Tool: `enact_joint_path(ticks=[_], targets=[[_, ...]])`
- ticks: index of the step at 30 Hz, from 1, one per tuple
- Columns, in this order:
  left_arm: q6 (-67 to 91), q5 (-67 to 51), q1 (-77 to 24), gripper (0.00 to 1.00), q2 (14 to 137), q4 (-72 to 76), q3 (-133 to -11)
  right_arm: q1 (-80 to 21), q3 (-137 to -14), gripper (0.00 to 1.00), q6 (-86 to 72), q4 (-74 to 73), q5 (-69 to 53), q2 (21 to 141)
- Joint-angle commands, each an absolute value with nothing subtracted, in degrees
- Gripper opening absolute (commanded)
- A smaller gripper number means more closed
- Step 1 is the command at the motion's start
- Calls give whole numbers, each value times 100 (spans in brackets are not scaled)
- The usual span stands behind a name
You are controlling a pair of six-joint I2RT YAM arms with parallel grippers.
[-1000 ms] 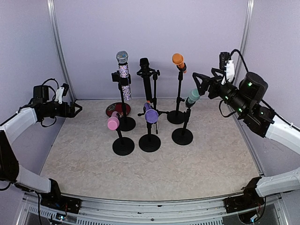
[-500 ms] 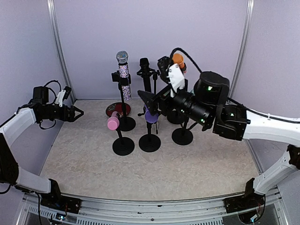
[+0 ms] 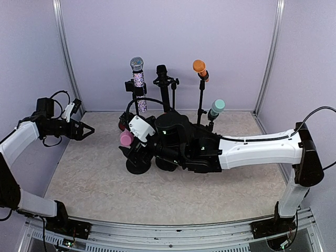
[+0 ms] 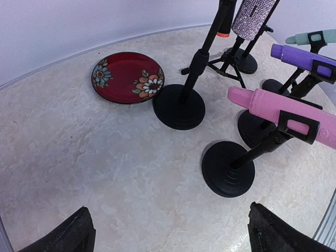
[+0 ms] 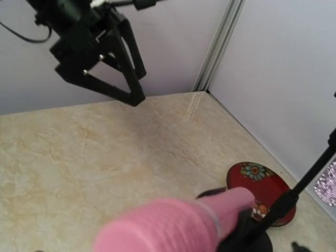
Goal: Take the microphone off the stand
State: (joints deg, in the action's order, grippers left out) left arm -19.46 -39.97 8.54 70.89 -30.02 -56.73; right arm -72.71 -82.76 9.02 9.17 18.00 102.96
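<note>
Top external view: where's the pink microphone [image 3: 126,138]?
— Clipped in its stand [image 4: 228,169] on the counter [image 3: 210,189]. Right hand [image 3: 127,151] spread wide beside it; left hand [image 3: 84,128] open, well apart.

Plate [image 4: 127,77] beside stand base [image 4: 178,106], perhaps touching

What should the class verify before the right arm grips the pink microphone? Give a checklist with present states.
1. Pink microphone sits in its stand's clip: ok.
2. Right arm's jaws open: ok.
3. Jaws lined up around the microphone: cannot tell, wrist view blurred.
4. Right arm clear of the purple microphone: cannot tell.
5. Left arm away from the stands: ok.
6. Red plate apart from that stand's base: ok.
</note>
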Motion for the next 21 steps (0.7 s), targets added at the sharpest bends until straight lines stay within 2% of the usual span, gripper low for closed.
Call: enact_joint_path(ticks=[1,5,11,18,21], targets=[[-2162,-4201,816,99,6922,-3181,-5833,-7321,-8701,99,1025,908,1960,10681],[-2223,-4225,799,99,6913,-3211,-5835,-7321,-8974,96,1104,897,2128,11025],[-2281,-4270,774,99,6859,-3240,-5844,-7321,-9429,86,1313,804,2490,11480],[-2265,-4268,646,99,6838,-3234,-5818,-7330,-9739,60,1414,688,2877,11816],[-2274,-4229,456,99,6830,-3256,-5799,-7330,-9691,40,1391,782,2873,11776]])
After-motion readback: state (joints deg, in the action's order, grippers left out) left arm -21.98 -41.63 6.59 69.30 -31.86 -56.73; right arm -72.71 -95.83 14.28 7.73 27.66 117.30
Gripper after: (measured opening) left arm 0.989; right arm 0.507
